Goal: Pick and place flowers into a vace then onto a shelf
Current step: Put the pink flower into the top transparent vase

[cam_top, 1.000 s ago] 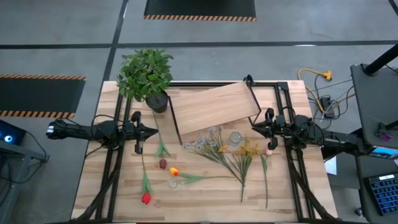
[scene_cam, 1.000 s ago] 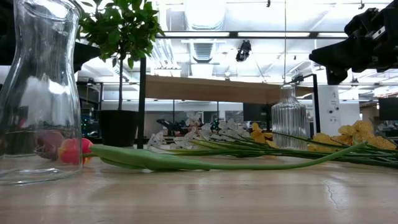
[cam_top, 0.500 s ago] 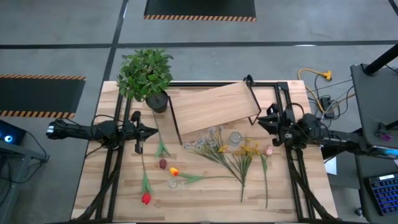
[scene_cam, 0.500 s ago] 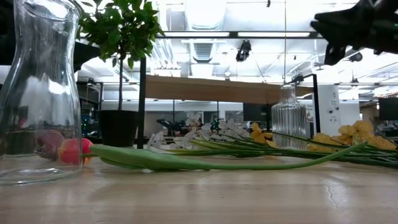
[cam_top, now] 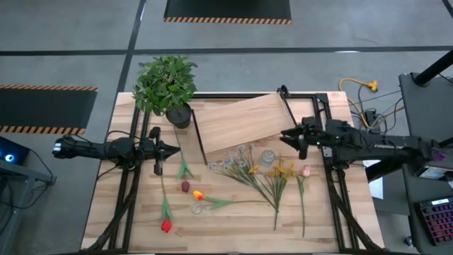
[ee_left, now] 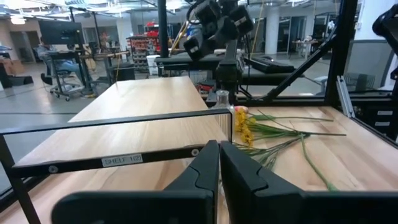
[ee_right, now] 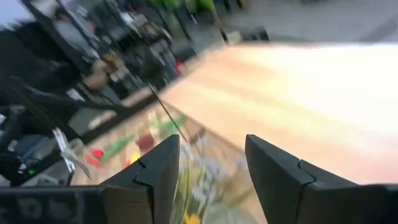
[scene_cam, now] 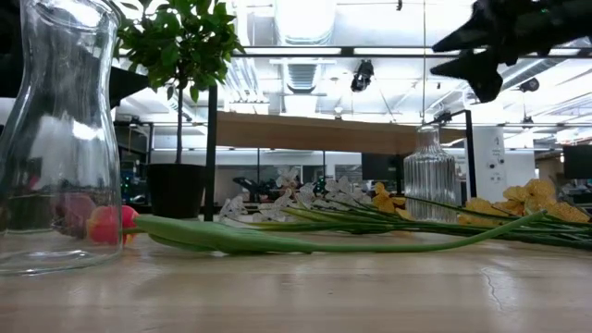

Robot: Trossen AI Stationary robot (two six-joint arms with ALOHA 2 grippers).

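Note:
The flowers (cam_top: 263, 175) lie loose on the table in front of the shelf (cam_top: 244, 120); a red tulip (cam_top: 166, 226) and an orange tulip (cam_top: 199, 195) lie nearer the front. A ribbed glass vase (cam_top: 267, 156) stands upright among the stems, and a clear glass vase (scene_cam: 55, 139) stands near the front edge. My right gripper (cam_top: 287, 136) hovers open above the shelf's right end, with nothing between its fingers (ee_right: 155, 168). My left gripper (cam_top: 157, 150) waits shut at the table's left, pointing level at the shelf (ee_left: 137, 118).
A bushy green plant in a dark pot (cam_top: 167, 86) stands at the far left corner beside the shelf. The shelf's thin black frame (cam_top: 289, 106) rises at its right end, close to my right gripper. Bare tabletop (cam_top: 233, 227) lies along the front edge.
My right gripper has risen well above the table and gone toward the table's left, over the shelf's right end. It has rolled about its own axis and opened. The flowers and vases lie as before.

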